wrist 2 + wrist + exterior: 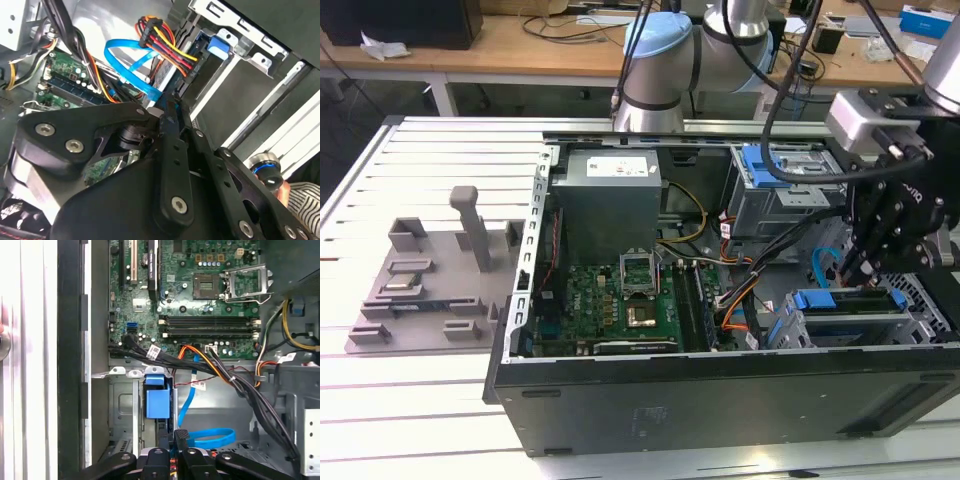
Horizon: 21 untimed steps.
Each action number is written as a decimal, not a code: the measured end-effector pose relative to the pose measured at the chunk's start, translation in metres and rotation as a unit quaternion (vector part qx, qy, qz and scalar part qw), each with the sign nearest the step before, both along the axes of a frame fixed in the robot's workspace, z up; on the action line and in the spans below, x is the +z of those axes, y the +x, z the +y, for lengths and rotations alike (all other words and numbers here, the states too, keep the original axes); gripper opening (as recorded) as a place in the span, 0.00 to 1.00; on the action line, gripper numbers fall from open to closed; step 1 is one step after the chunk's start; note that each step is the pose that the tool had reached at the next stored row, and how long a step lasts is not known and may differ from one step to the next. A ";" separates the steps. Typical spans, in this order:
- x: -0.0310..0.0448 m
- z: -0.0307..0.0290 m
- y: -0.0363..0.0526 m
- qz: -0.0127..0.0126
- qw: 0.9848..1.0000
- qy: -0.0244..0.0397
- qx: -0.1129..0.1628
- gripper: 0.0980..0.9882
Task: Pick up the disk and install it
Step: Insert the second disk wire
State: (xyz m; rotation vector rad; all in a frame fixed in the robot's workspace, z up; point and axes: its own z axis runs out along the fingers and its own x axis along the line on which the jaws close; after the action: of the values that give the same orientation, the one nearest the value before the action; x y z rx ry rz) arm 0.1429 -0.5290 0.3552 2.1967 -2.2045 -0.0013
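- Reaching down from the exterior view's right, the arm holds its black gripper (pixel 865 262) just above the drive cage at the near right corner of the open computer case (pixel 720 400).
- The fingers (pixel 181 440) stand close together with a thin dark edge between them in the first wrist view; whether they actually grip it I cannot tell.
- The disk (pixel 850 305) sits in the drive cage below the gripper, its blue rail frame showing at the top and side.
- On the slatted worktop (pixel 430 180), towards its left edge, lies a grey fixture plate (pixel 425 285) with upright blocks.
- Inside the case, the green motherboard (pixel 620 310) lies at the centre, with the grey power supply box (pixel 610 195) behind it.
- A blue flat cable (pixel 131 65) and a bundle of red, yellow and black wires (pixel 167 47) crowd the space right beside the fingers.
- A second drive cage (pixel 780 190) with a blue latch stands at the case's far right corner.
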 end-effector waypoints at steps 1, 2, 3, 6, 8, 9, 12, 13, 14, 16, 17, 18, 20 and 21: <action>-0.0033 0.0000 0.0011 0.000 1.000 -0.001 0.005 0.07; -0.0060 -0.0003 0.0016 0.000 1.000 -0.002 0.009 0.07; -0.0081 -0.0003 0.0023 0.000 1.000 -0.003 0.012 0.07; -0.0115 -0.0004 0.0047 0.000 1.000 -0.004 0.018 0.07; -0.0122 -0.0005 0.0060 0.000 1.000 -0.004 0.021 0.07; -0.0125 -0.0005 0.0066 0.000 1.000 -0.004 0.022 0.07; -0.0128 -0.0004 0.0082 0.000 1.000 -0.004 0.026 0.07; -0.0127 -0.0004 0.0083 0.000 1.000 -0.004 0.027 0.07; -0.0120 -0.0005 0.0084 0.000 1.000 -0.004 0.028 0.07; -0.0096 -0.0004 0.0084 0.000 1.000 -0.004 0.028 0.07; -0.0086 -0.0004 0.0084 0.000 1.000 -0.005 0.028 0.07; -0.0085 -0.0005 0.0084 0.000 1.000 -0.004 0.028 0.07; -0.0085 -0.0011 0.0083 0.000 1.000 -0.005 0.030 0.07; -0.0091 -0.0014 0.0083 0.000 0.999 -0.005 0.031 0.07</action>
State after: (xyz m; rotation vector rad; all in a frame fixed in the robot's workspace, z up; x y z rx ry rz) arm 0.1512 -0.5305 0.3461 2.2598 -2.1300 0.0103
